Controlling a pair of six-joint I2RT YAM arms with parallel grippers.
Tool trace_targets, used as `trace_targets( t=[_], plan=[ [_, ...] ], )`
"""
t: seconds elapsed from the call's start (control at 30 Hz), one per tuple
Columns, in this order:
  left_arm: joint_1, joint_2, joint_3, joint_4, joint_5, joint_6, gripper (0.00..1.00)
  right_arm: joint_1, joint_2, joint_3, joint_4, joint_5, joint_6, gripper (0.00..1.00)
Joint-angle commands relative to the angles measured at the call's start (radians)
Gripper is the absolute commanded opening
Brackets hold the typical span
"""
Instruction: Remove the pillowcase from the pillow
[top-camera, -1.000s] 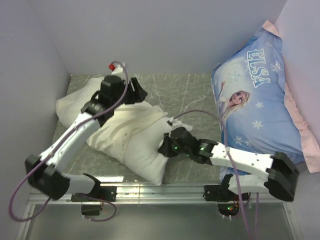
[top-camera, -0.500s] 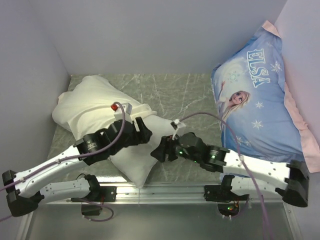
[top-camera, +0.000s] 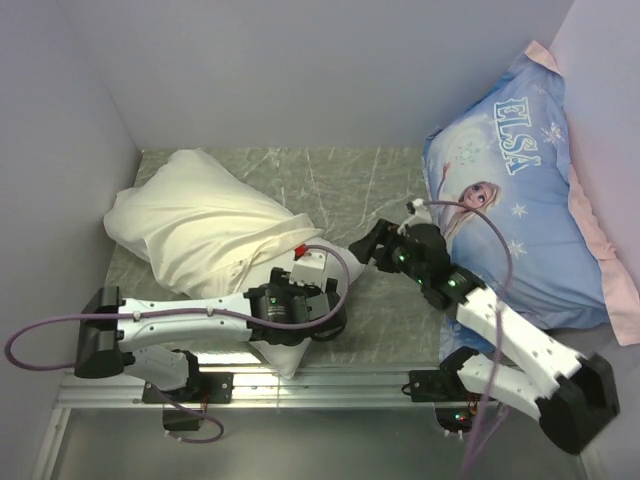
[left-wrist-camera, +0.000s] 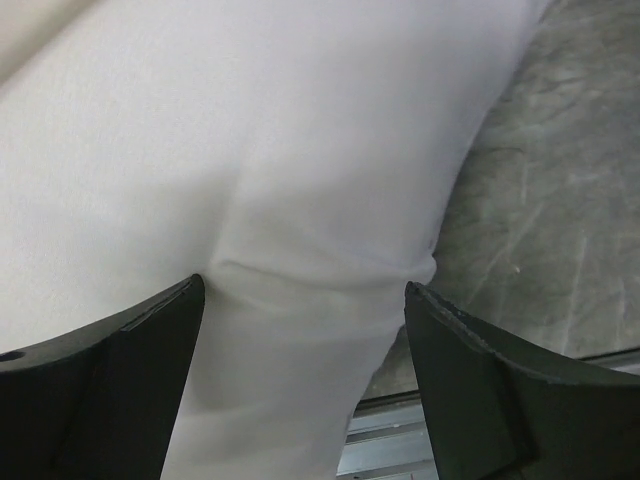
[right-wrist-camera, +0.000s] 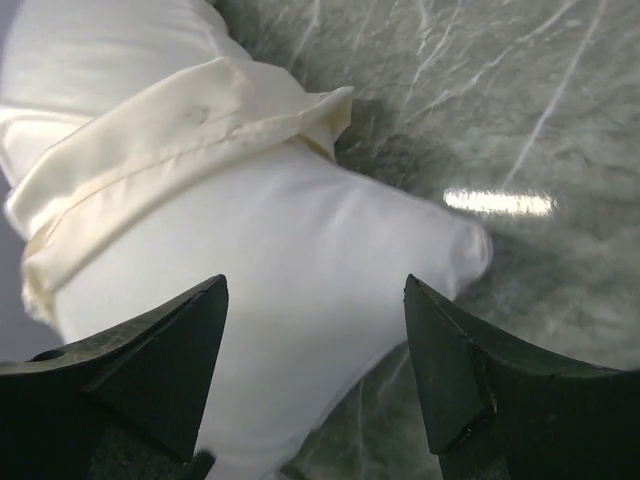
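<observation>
**Operator:** While the pillowcase (top-camera: 190, 225) covers only the far, left part of the pillow (right-wrist-camera: 300, 260), where does the work stand?

**Technician:** The case is bunched at the far left of the table (top-camera: 370, 180). Its hem (right-wrist-camera: 190, 125) lies rolled across the pillow's middle. The bare white end points toward the near rail (top-camera: 330, 380) and appears to reach the table's near edge.

**Operator:** State of the end effectors?

**Technician:** The left gripper (left-wrist-camera: 303, 290) is spread and straddles the bare end from above, with white fabric between its fingers and nothing pinched. Whether the pads touch cannot be determined. The right gripper (right-wrist-camera: 315, 285) is also spread. It is off the pillow to the right and aimed at it, holding nothing.

**Operator:** Failure risks?

**Technician:**
- With neither end secured, a pull on the case would likely drag the whole bundle instead of separating it.
- A shallow pinch on the plump, smooth end may slip off.
- A grip at the hem could catch pillow and case together and lock them.
- A push toward the rail may tip the bare end off the table.

**Operator:** Clearance?

**Technician:** The left wall (top-camera: 60, 130) is close beside the case, so there is little room on that side. Open marble lies between the pillow and the printed blue pillow (top-camera: 510, 200), which leans at the right. That gap is the most workable space.
</observation>
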Motion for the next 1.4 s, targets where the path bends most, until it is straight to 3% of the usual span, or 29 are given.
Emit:
trace_targets(
  t=[0.0,0.1,0.17,0.23,0.3,0.33,0.43,0.57,0.73,0.83,0.93,0.97,1.07,1.23,1.37],
  plan=[
    [-0.010,-0.015,0.001,-0.103,-0.088,-0.150,0.87,-0.051,0.183,0.081,0.201,-0.147,-0.071,0.77],
    [0.036,-0.085,-0.099,-0.092,-0.039,-0.293,0.83,-0.056,0.344,0.145,0.262,-0.217,-0.091,0.73],
    [0.131,-0.186,-0.218,0.014,0.052,-0.291,0.74,-0.015,0.407,0.146,0.311,-0.263,-0.086,0.69],
    [0.218,-0.318,-0.345,0.166,0.174,-0.233,0.67,0.033,0.425,0.121,0.300,-0.199,-0.091,0.66],
    [0.350,-0.395,-0.436,0.257,0.245,-0.192,0.63,0.097,0.418,0.063,0.305,-0.176,-0.074,0.30],
    [0.380,-0.442,-0.450,0.294,0.274,-0.170,0.63,0.119,0.402,0.034,0.321,-0.165,-0.057,0.19],
    [0.470,-0.432,-0.430,0.302,0.302,-0.120,0.66,0.249,0.317,-0.074,0.363,-0.078,0.003,0.08],
    [0.529,-0.377,-0.386,0.321,0.313,-0.060,0.70,0.428,0.269,-0.132,0.406,-0.003,0.093,0.00],
    [0.625,-0.363,-0.363,0.393,0.394,0.031,0.78,0.612,0.310,-0.094,0.412,0.057,0.119,0.00],
    [0.702,-0.352,-0.347,0.451,0.501,0.118,0.83,0.619,0.327,-0.060,0.385,0.086,0.110,0.00],
    [0.719,-0.360,-0.318,0.444,0.588,0.150,0.82,0.584,0.310,-0.029,0.317,0.116,0.089,0.24],
    [0.716,-0.377,-0.332,0.439,0.615,0.141,0.83,0.568,0.301,-0.023,0.311,0.116,0.075,0.37],
    [0.701,-0.479,-0.366,0.411,0.679,0.100,0.83,0.487,0.235,-0.009,0.291,0.065,0.038,0.51],
    [0.676,-0.593,-0.358,0.286,0.710,0.042,0.85,0.404,0.140,0.030,0.216,0.050,-0.022,0.62],
    [0.609,-0.610,-0.358,0.221,0.628,-0.023,0.86,0.348,0.066,0.040,0.164,0.083,-0.054,0.70]
  ],
)
